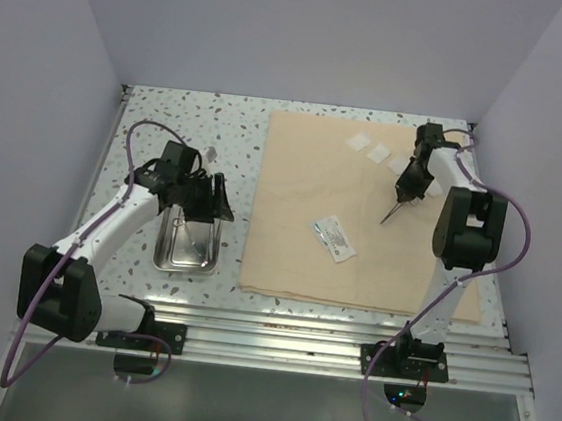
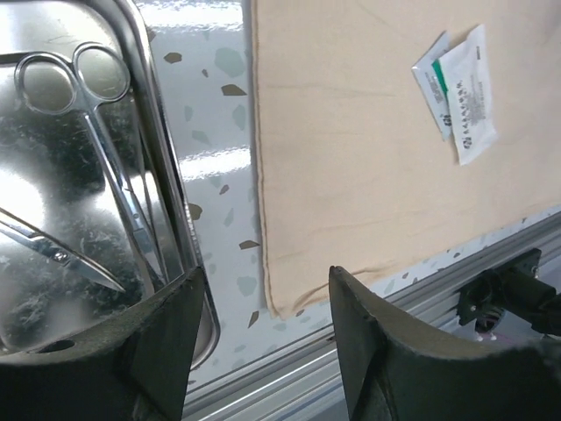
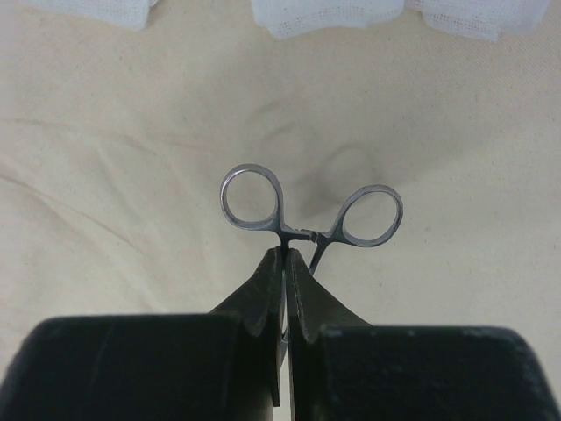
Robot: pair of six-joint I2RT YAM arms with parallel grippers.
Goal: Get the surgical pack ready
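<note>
And the right gripper (image 3: 286, 256) clamps the forceps (image 3: 301, 235) above the cloth (image 1: 303, 193) near the surface's (image 1: 169, 128) far-right corner, tips slanting nearward; the tray (image 1: 160, 258) lies well left, by the splayed left gripper (image 2: 263, 285).

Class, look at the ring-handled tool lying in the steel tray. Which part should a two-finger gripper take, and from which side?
Take the thin shanks just below the rings of the ring-handled tool, coming straight down from above, with the fingers closing across them. It lies flat on the floor close beside the wall of the tray, so a sideways approach looks blocked.
</note>
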